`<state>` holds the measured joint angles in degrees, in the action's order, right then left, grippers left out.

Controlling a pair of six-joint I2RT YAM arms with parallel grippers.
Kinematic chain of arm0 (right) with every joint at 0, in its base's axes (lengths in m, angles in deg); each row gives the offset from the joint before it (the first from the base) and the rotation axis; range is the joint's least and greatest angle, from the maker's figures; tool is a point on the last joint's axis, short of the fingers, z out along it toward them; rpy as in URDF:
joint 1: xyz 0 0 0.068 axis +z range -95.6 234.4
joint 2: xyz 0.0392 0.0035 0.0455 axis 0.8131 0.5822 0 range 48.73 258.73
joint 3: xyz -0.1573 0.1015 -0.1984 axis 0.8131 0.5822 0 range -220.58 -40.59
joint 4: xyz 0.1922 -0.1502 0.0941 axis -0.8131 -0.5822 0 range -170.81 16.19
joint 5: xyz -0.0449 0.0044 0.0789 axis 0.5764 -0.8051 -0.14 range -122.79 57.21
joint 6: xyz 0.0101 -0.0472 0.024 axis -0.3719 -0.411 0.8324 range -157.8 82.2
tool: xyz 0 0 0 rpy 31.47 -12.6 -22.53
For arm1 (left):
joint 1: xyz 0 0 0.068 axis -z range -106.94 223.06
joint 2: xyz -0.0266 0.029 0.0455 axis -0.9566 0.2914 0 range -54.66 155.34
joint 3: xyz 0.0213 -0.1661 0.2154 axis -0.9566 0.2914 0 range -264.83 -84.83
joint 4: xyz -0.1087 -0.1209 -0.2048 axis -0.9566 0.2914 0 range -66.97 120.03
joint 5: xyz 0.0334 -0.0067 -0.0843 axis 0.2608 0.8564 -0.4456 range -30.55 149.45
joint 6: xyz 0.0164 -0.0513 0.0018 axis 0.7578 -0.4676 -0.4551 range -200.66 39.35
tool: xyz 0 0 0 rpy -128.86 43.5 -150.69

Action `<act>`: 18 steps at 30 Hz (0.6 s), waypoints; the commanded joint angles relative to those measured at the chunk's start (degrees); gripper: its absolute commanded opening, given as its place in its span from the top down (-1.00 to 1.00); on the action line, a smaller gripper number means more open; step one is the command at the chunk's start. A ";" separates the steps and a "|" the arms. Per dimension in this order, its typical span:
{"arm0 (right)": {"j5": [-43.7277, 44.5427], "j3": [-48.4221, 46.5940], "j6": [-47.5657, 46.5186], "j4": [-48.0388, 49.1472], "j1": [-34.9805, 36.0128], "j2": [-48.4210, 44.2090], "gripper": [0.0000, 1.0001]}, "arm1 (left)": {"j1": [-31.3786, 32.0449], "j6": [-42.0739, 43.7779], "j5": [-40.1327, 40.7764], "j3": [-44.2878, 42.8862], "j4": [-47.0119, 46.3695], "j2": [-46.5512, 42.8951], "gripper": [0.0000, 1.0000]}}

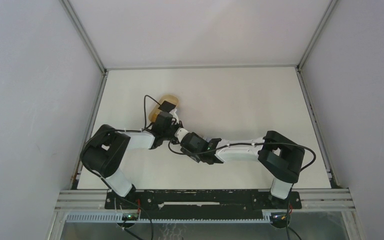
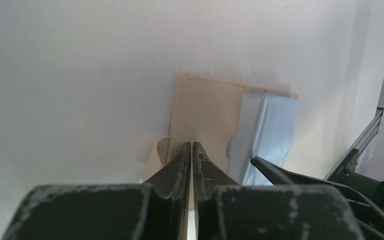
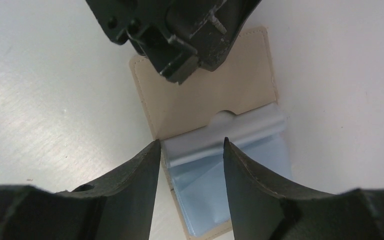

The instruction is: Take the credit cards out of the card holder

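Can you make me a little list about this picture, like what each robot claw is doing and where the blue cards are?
left gripper: shut, tips down on the card holder
right gripper: open, one finger at one edge of the credit cards, the other over their middle
credit cards: light blue, one end tucked in the holder's pocket, the rest sticking out
cards gripped: not yet
tray: tan oval, just beyond the two grippers
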<state>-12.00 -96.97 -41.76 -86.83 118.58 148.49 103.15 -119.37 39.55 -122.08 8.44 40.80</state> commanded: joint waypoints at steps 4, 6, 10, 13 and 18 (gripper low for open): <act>5.04 -2.37 -3.41 2.30 0.16 1.91 -0.19 | 0.24 1.47 1.28 2.05 3.55 2.77 0.82; 6.50 -2.36 -3.98 2.68 0.18 2.02 -0.19 | 0.19 1.77 1.25 2.10 3.74 2.88 0.82; 9.67 -2.07 -5.52 4.57 0.44 1.71 -0.21 | 0.24 2.20 1.07 2.02 3.95 3.02 0.81; 13.87 -1.84 -7.51 6.41 1.12 2.22 -0.22 | 0.21 2.60 0.60 1.93 3.91 3.22 0.81; 18.00 0.44 -11.44 12.32 2.36 3.52 -0.23 | 0.24 4.00 -1.80 1.34 3.87 4.46 0.80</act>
<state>-1.27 -97.16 -48.63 -84.95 119.93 151.22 102.99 -118.98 38.67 -122.08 6.60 41.74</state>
